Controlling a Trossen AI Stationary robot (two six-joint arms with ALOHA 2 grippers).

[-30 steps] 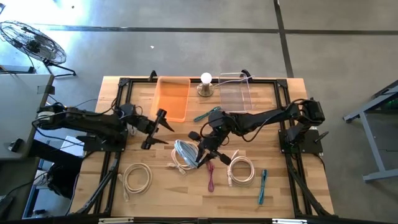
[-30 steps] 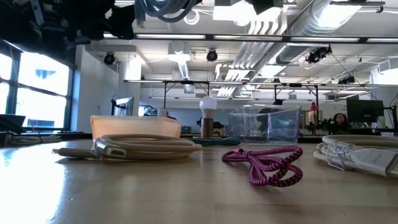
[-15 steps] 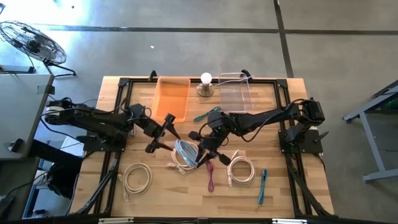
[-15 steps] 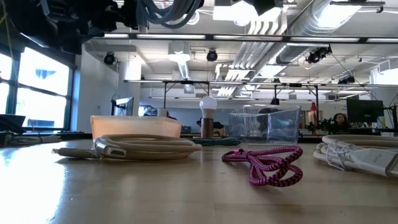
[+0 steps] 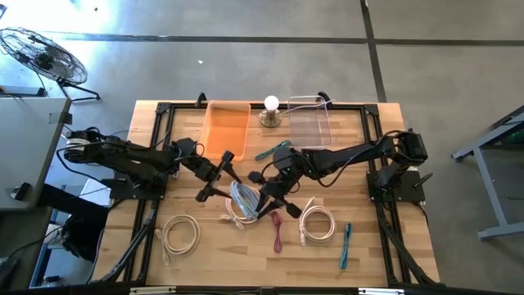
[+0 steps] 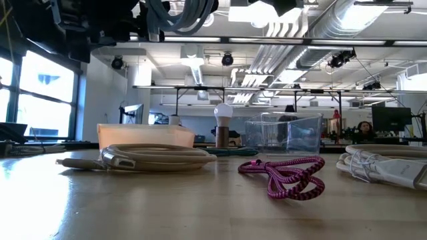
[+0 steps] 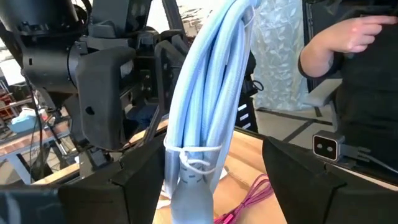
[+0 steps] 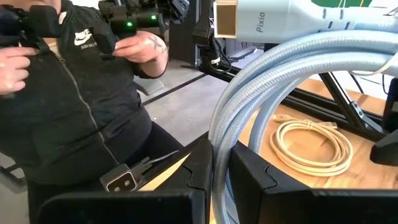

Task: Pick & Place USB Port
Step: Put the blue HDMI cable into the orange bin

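We held the pale blue cable coil pinched in our right hand above mid-worktop, its long axis hanging downward, squarely between the spread fingers of our left hand, the nearer free one

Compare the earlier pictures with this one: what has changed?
The left claw, open, moved right toward the blue cable, which the right claw holds raised. The right arm, orange bin and other cables stayed put.

Bright overhead lights, foreground blurred
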